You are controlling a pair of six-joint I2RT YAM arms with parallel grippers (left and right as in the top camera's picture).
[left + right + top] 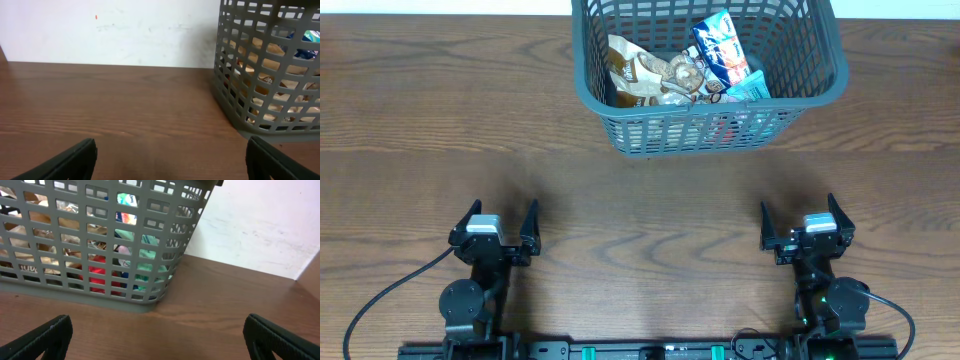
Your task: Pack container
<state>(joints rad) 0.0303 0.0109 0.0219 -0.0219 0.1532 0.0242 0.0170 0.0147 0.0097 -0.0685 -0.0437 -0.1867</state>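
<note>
The container [690,132] stands at the far side of the table [420,120], slightly right of centre, with snack packets inside: a brown one [635,70] at left, a blue one [720,50] at right. The left gripper [501,215] and right gripper [798,212] sit at the near side, well apart from it, jaws spread wide and empty.

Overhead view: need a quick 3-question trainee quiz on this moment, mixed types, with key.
1. True or false: the left gripper and the right gripper are both open and empty.
2. Where are the snack packets? A) beside the left gripper B) inside the basket C) in the right gripper
3. Fill in: the blue packet lies toward the basket's ___ side.
Key: 1 true; 2 B; 3 right.
</note>
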